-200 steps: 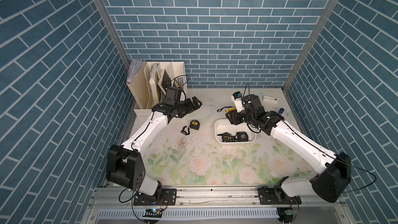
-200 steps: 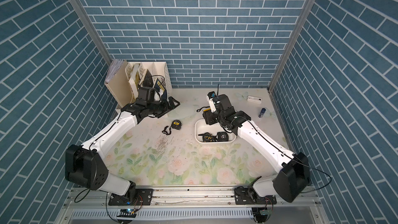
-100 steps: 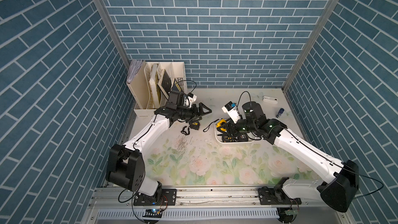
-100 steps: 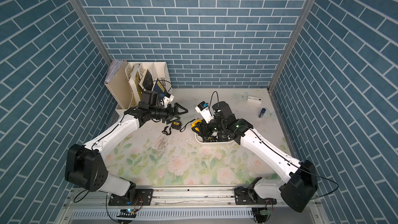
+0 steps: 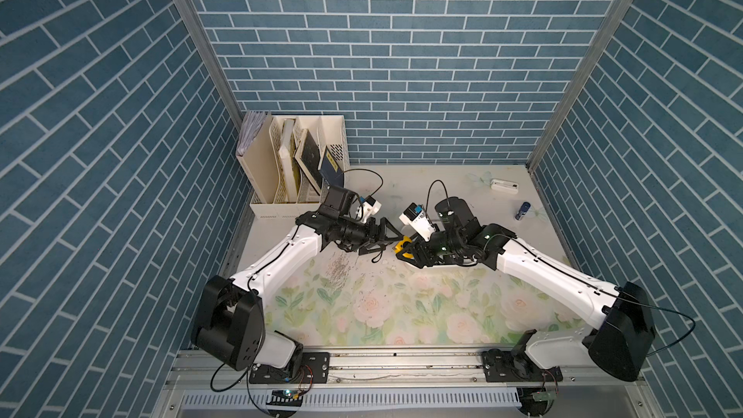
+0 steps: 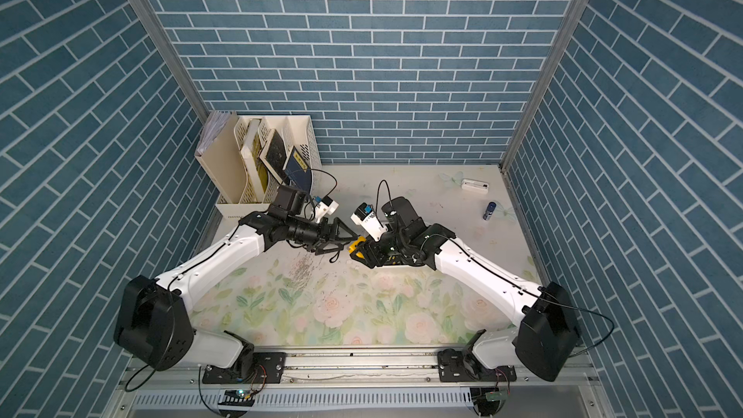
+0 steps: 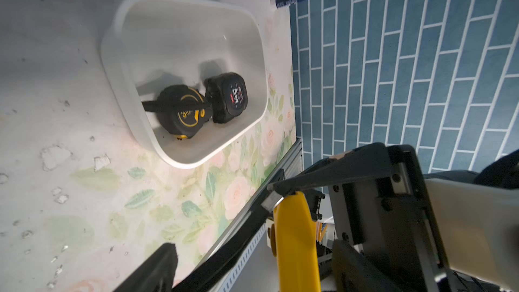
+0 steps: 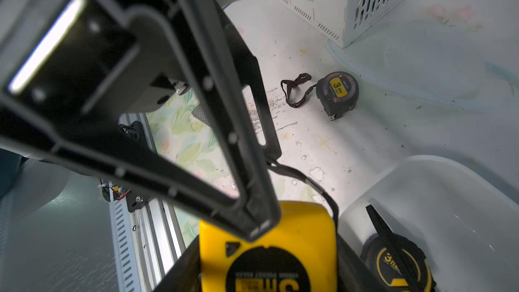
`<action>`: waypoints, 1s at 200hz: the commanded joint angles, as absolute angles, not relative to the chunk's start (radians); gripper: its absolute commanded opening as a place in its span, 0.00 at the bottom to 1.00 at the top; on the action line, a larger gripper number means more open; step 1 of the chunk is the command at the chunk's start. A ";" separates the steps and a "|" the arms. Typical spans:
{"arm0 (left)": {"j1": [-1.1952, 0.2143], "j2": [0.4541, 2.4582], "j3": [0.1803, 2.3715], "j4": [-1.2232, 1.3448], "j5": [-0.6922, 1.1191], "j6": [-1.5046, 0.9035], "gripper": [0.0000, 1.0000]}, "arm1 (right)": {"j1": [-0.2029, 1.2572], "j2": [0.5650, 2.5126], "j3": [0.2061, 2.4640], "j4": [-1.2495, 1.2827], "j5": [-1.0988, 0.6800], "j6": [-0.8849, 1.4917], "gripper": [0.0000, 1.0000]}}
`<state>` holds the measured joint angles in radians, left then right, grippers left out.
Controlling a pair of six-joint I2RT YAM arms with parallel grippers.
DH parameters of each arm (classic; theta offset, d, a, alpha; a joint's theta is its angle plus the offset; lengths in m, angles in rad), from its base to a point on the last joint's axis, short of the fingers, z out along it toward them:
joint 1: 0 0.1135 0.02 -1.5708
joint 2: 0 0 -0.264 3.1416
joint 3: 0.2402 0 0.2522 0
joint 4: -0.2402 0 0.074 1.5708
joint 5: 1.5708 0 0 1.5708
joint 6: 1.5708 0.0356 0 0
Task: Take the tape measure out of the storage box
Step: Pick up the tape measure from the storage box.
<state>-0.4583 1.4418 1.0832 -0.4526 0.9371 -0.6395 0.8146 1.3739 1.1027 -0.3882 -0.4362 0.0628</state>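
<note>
A yellow tape measure hangs in the air just left of the storage box, with my right gripper shut on its sides. My left gripper is open and reaches in from the left, its jaws standing either side of the yellow case. Neither left fingertip touches the case yet. In both top views my right arm hides most of the storage box. Inside the box lie a black-and-yellow tape measure and a black one.
Another tape measure with a dark strap lies on the table left of the box, below my left gripper. A cream file organizer with books stands at the back left. A small white device and a blue tube lie at the back right.
My right gripper has carried the yellow tape measure from over the box's back edge leftward and forward. My left gripper has swung from the organizer to meet it, and its jaws have narrowed slightly.
</note>
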 commanded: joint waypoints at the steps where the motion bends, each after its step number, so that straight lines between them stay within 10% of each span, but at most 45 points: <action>1: -0.492 1.423 1.081 -0.469 0.966 -0.624 0.90 | 0.837 1.394 1.142 -0.382 -0.419 0.008 0.00; 100: -0.516 1.432 1.055 -0.488 0.951 -0.617 0.60 | 0.861 1.404 1.146 -0.379 -0.397 -0.015 0.00; 200: -0.537 1.469 1.068 -0.482 0.923 -0.595 0.52 | 0.868 1.419 1.148 -0.366 -0.416 -0.018 0.00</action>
